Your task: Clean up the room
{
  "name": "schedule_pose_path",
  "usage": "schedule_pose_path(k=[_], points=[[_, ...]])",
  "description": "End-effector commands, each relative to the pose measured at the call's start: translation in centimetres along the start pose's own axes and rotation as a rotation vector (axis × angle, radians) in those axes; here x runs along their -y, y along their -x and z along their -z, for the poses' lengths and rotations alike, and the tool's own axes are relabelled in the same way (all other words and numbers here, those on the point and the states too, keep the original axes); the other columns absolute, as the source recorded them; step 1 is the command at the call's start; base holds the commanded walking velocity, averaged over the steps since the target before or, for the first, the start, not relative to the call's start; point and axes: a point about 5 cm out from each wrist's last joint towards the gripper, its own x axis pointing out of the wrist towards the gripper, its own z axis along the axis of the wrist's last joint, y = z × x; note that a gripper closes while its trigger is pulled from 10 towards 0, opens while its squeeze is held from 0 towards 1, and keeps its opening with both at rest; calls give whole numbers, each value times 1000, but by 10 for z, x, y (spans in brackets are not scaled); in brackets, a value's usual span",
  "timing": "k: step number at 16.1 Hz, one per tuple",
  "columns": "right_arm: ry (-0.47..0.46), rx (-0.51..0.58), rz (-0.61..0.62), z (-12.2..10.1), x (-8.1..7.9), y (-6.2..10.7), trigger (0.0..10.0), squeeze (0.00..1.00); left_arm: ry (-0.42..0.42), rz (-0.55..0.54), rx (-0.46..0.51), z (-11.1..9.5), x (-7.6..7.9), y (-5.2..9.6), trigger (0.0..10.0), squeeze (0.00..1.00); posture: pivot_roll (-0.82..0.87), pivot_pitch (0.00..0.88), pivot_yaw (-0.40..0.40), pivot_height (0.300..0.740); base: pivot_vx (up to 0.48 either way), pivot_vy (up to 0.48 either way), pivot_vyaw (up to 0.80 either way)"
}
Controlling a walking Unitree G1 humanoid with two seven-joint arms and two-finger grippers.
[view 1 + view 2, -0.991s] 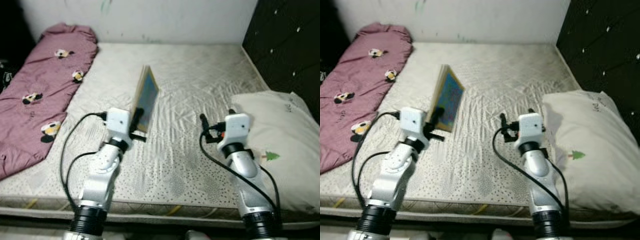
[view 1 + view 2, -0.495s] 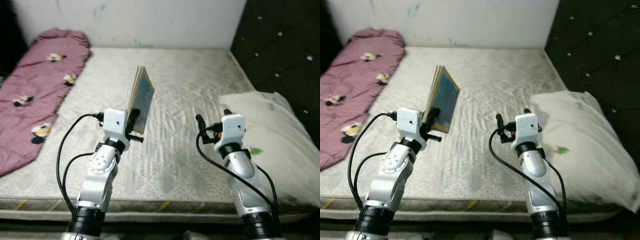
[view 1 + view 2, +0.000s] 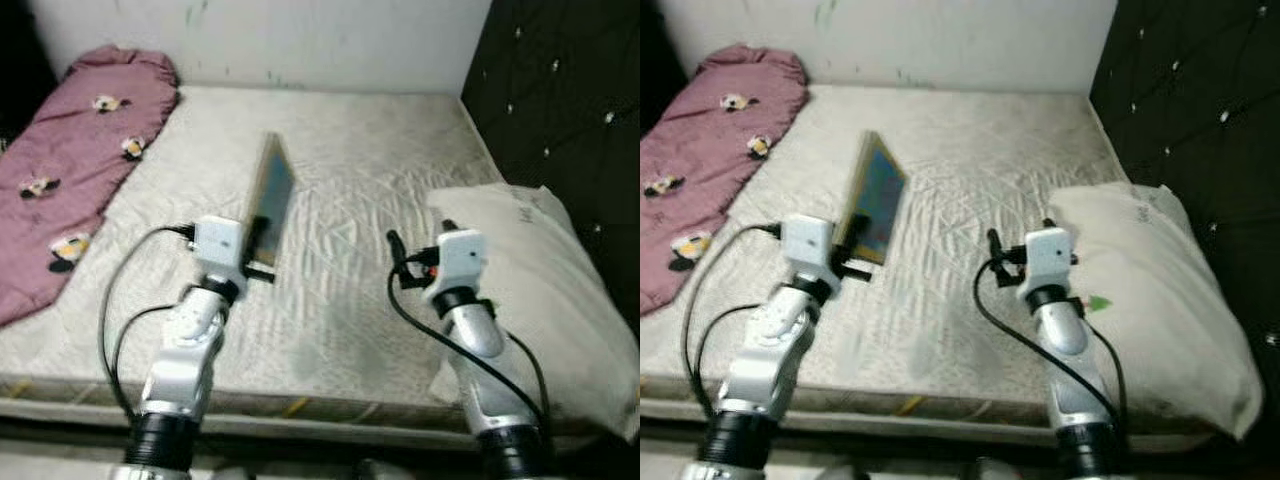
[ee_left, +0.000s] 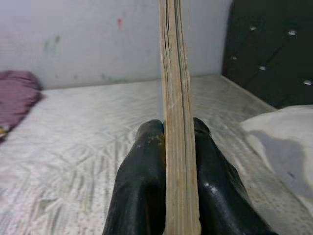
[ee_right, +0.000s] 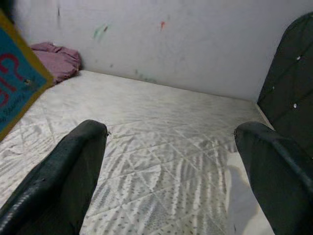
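Observation:
A thin book (image 3: 270, 200) with a blue and yellow cover stands on edge above the bare mattress (image 3: 350, 150), held upright. My left gripper (image 3: 258, 252) is shut on its lower edge; in the left wrist view both black fingers (image 4: 142, 191) press the page block (image 4: 177, 122) between them. My right gripper (image 3: 392, 250) hovers over the mattress just left of the white pillow (image 3: 540, 280), its fingers (image 5: 68, 171) spread wide with nothing between them. A corner of the book's cover (image 5: 19, 93) shows in the right wrist view.
A rolled maroon quilt (image 3: 75, 160) with panda prints lies along the bed's left side. A dark padded headboard (image 3: 560, 90) rises on the right, a white wall (image 3: 260, 40) stands behind. The mattress's front edge (image 3: 300, 405) runs below my arms.
The camera view has shifted and tilted a little. The book now shows more edge-on, still held in my left gripper. My right gripper stays open beside the pillow.

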Motion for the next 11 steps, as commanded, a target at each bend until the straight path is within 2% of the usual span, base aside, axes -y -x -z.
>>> schedule_pose_path(k=[1, 3, 5, 9, 11], points=[[13, -1, 22, -1, 6, 2, 10000, 0, 3, 29, 42, -9, 8, -4, 10000, 0, -40, 0, 7, 740, 0, -266, 0], [13, -3, 24, 0, 7, 3, 10000, 0, 2, 32, 43, -10, 9, -4, 10000, 0, -40, 0, 8, 740, 0, -264, 0], [14, -5, 24, 0, 7, 3, 10000, 0, 36, 42, 34, -9, 10, -4, 10000, 0, -42, 0, 9, 740, 0, 0, 0], [11, -15, 23, 3, 6, 4, 10000, 0, 27, 45, 34, -9, 12, -4, 10000, 0, -40, 0, 9, 740, 0, 0, 0], [7, -19, 27, 4, 6, 4, 10000, 0, 22, 37, 32, -9, 10, -4, 10000, 0, -37, 0, 6, 740, 0, 0, -678]])
